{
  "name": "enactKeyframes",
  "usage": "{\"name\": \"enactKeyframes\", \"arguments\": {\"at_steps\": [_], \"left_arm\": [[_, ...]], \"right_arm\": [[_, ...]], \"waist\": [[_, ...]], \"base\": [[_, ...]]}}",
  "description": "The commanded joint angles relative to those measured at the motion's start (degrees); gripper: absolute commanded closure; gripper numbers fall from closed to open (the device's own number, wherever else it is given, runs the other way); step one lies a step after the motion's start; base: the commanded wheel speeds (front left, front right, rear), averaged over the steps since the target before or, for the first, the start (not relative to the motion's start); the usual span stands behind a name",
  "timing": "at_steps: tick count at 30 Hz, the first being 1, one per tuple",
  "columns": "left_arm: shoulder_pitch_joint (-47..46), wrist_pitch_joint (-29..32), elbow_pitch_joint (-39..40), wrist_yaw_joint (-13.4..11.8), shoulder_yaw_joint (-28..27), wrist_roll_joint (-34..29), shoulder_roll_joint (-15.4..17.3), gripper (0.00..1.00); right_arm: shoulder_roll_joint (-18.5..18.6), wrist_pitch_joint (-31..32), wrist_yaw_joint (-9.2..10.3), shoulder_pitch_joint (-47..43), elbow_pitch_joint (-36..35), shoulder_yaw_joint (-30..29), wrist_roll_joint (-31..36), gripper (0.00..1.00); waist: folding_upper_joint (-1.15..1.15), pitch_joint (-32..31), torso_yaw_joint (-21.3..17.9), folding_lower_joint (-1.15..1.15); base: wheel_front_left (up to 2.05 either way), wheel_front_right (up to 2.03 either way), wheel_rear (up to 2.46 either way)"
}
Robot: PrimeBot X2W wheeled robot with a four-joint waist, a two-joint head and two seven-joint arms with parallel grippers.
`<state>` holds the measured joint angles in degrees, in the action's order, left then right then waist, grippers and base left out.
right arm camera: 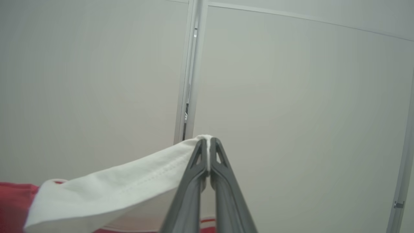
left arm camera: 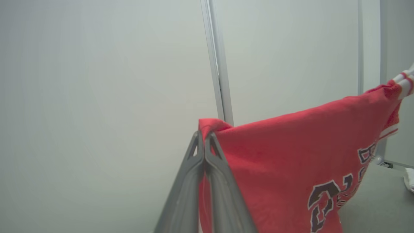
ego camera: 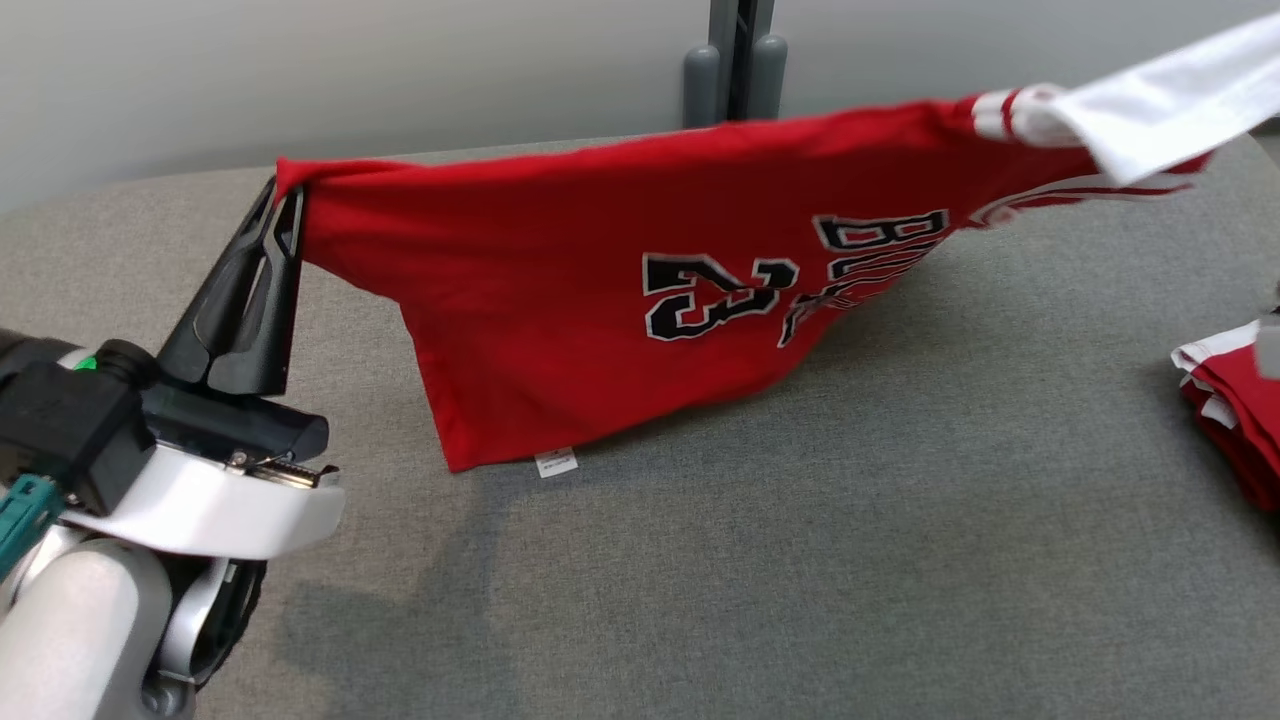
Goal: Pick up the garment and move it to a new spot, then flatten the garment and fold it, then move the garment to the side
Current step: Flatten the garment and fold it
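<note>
Stretched between 2 grips across mid-frame: shirt (ego camera: 560,300) pinched at its red upper-left corner by closed left fingers (ego camera: 250,290), at its white sleeve (right arm camera: 113,191), upper right, by closed right fingers (right arm camera: 190,194). Lower both ends together onto the counter (ego camera: 800,580), pulling apart to avoid wrinkles.

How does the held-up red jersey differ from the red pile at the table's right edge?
The jersey hangs stretched in the air; the pile lies folded on the table. The left gripper and right gripper pinch the jersey; nothing grips the pile. Both are red with white trim.
</note>
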<state>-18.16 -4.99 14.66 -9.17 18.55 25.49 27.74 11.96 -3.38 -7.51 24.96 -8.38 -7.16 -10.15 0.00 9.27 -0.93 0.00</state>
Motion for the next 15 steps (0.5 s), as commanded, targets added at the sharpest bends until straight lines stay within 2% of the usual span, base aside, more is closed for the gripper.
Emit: {"name": "enactKeyframes", "arguments": {"at_steps": [1, 8, 12, 15], "left_arm": [[-0.9, 0.4, 1.2, -0.4, -0.3, -0.9, 0.5, 1.0], [-4.8, 3.1, 11.1, -2.3, -3.7, -3.4, 4.1, 1.0], [-6.0, 4.5, 13.6, -2.8, -4.5, -3.2, 4.8, 1.0], [-7.1, 4.8, 13.7, -2.3, -4.7, -2.1, 4.5, 1.0]], "right_arm": [[0.6, 0.4, 0.04, 1.1, -1.2, -0.8, -0.2, 1.0], [2.5, 4.9, 0.04, 4.7, -10.9, -2.5, -1.2, 1.0], [1.8, 6.6, 0.04, 4.8, -12.3, -1.9, -2.1, 1.0], [1.3, 7.1, 0.04, 5.2, -11.8, -1.7, -3.3, 1.0]], "waist": [[0.0, -0.4, -0.2, 0.0], [0.0, -1.7, -0.3, 0.0], [0.0, -1.7, -0.6, 0.0], [0.0, -1.1, -0.8, 0.0]], "base": [[0.0, 0.0, 0.0], [0.0, 0.0, 0.0], [0.0, 0.0, 0.0], [0.0, 0.0, 0.0]]}}
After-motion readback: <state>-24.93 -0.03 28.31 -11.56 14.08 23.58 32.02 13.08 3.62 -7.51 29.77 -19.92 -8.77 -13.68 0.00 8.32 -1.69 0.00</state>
